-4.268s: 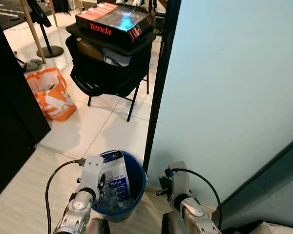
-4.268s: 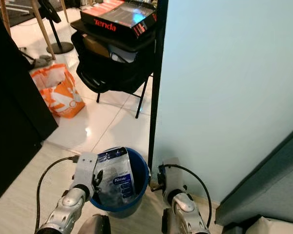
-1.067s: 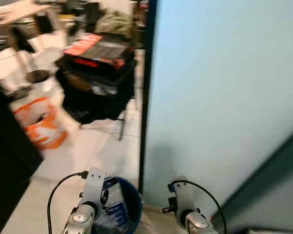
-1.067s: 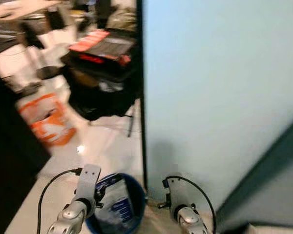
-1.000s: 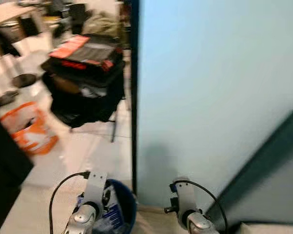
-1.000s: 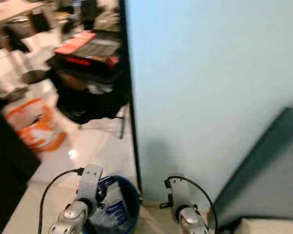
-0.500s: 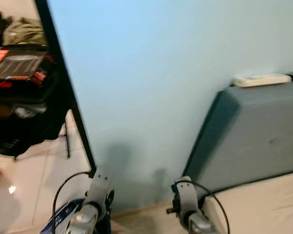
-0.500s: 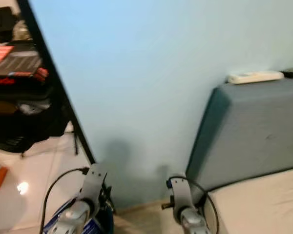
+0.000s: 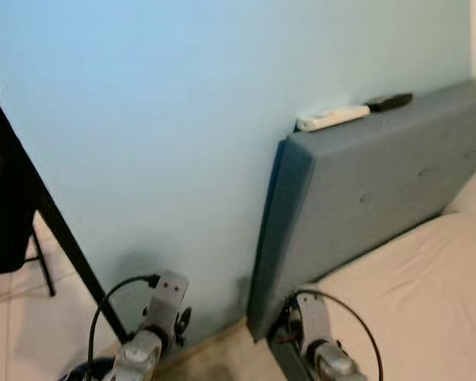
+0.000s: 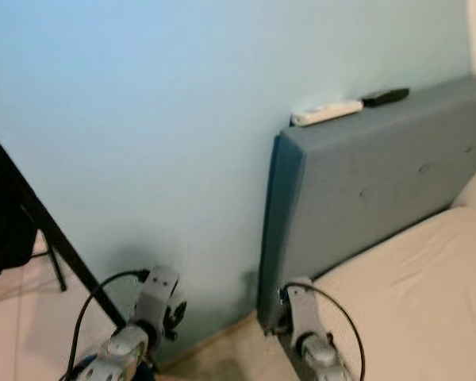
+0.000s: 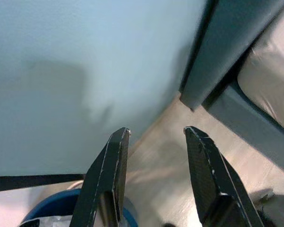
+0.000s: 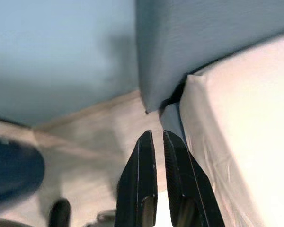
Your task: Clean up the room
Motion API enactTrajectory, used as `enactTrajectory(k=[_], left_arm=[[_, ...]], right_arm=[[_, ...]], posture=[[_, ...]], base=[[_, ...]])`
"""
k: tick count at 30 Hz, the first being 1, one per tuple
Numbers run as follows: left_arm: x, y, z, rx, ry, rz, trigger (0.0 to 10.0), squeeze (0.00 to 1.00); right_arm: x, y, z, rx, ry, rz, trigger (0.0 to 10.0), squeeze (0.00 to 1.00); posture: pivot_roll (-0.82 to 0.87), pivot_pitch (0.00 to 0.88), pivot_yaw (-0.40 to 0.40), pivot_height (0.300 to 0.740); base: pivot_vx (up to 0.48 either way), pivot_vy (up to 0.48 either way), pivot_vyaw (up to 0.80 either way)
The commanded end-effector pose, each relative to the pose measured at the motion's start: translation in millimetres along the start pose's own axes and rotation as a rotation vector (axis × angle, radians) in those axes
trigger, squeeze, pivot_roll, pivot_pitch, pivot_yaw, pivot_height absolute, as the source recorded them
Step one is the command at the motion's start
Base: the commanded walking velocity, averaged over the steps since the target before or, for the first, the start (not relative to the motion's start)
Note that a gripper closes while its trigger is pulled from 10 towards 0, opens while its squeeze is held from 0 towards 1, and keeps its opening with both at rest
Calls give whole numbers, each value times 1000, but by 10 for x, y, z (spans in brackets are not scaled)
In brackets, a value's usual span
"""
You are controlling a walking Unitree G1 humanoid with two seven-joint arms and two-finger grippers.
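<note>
Bucket [image 11: 57,210], blue, round-rimmed, on floor under left gripper [image 11: 156,135], whose fingers stand wide apart, holding nothing. Right gripper [image 12: 155,135] nearly closed, empty, over floor beside bed [image 9: 412,278]. Farther: grey headboard [image 9: 365,190] carrying white remote [image 9: 332,118] and black remote [image 9: 389,101].

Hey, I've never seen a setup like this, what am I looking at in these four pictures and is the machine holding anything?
It's a humanoid robot tidying a room. Two pictures come from its head cameras, looking down at a blue wall, a grey headboard and a mattress. A white remote and a black remote lie on top of the headboard. The others come from wrist cameras, looking along each gripper's black fingers. The left gripper is open and empty above a blue bin; the right gripper is shut, holding nothing.
</note>
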State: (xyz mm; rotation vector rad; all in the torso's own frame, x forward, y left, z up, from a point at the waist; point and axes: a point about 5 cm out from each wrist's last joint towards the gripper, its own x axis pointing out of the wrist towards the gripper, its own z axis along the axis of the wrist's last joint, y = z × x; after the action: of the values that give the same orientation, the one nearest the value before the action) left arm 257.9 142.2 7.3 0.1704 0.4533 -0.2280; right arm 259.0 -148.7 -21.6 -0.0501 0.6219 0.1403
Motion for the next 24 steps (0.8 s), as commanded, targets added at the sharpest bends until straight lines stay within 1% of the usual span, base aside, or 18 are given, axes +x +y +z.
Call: enactTrajectory(k=[1,12,16,17,18,21,24], left_arm=[[0,-17,-18,4,13,-15,10000,0],[-13,-103,-27,8,8,-85,10000,0],[3,-82,-39,-1,15,-56,10000,0],[12,-43,-78,-20,36,-21,10000,0],[12,-43,-78,-20,36,-21,10000,0],[6,53,-163,-63,74,55,10000,0],[-4,63,-174,-65,76,64,10000,0]], right_arm=[[-13,10,-54,19,11,-5,10000,0],[-16,-19,-56,25,11,-9,10000,0],[-25,-9,-81,11,22,5,10000,0],[-29,1,-80,-5,17,12,10000,0],[-29,1,-80,-5,17,12,10000,0],[-37,31,-70,-59,-2,30,10000,0],[-40,34,-57,-78,-12,33,10000,0]], posture=[[-53,84,-6,740],[-45,85,-11,740],[-51,93,-14,740],[-60,98,-14,740],[-60,98,-14,740],[-75,110,-14,740],[-78,118,-18,740]], base=[[0,0,-800],[0,0,-800],[0,0,-800],[0,0,-800],[0,0,-800],[0,0,-800],[0,0,-800]])
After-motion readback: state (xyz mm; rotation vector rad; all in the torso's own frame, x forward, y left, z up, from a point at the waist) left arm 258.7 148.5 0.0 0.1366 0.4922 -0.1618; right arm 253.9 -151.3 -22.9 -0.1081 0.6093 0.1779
